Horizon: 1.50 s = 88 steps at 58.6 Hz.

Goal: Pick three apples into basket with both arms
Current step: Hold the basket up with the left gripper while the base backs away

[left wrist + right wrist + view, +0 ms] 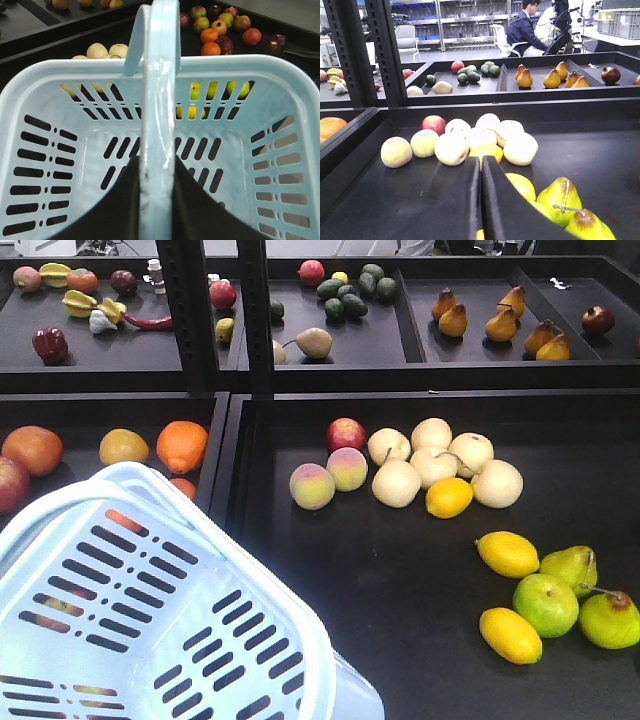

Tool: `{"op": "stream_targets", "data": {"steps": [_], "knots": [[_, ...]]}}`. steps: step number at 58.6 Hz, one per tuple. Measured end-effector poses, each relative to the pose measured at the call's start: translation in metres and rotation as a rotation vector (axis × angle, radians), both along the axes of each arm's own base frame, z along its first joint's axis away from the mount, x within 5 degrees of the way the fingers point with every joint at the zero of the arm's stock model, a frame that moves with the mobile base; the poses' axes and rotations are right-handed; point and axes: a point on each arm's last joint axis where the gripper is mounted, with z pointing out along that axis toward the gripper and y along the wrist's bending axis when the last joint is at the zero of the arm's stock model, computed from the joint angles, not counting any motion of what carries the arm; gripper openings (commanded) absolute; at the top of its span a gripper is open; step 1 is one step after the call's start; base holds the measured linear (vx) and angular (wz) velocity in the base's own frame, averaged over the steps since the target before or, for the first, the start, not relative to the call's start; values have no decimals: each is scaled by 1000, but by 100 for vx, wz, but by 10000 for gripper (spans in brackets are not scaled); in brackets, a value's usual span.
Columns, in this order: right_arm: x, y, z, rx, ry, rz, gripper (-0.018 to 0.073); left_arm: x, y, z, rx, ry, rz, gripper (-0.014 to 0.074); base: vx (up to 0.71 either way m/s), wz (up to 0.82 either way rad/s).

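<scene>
The pale blue basket (150,580) fills the lower left of the front view, tilted, and neither arm shows there. My left gripper (159,165) is shut on one of the basket's handles (160,75), one black finger on each side of it. No fruit lies on the basket's floor (210,165). Several dark red apples (226,45) with green patches lie beyond the basket's far rim, among oranges. One apple (8,485) shows at the far left edge. My right gripper (481,161) is shut with nothing in it, low over the black tray near the lemons.
Peaches (312,486), pale round fruits (435,465), lemons (508,553), green apples (545,604) and a pear (560,197) lie on the right tray. Oranges (182,445) sit in the left tray. Black shelf posts (190,310) stand behind, before an upper shelf of fruit.
</scene>
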Motion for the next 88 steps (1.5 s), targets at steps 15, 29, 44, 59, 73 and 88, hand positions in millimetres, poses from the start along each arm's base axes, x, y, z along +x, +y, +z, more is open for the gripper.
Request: {"op": "stream_targets", "data": {"steps": [15,29,44,59,73,88], "knots": [[0,0,0,0,0,0,-9,0,0,0,0,0,0,-6,0,0],[0,0,0,0,0,0,-9,0,0,0,0,0,0,-6,0,0],[0,0,0,0,0,0,-9,0,0,0,0,0,0,-6,0,0],[0,0,0,0,0,0,-9,0,0,0,0,0,0,-6,-2,6],[0,0,0,0,0,0,-9,0,0,0,0,0,0,-6,-4,15],[0,0,0,0,0,0,-9,0,0,0,0,0,0,-6,-6,26]]}}
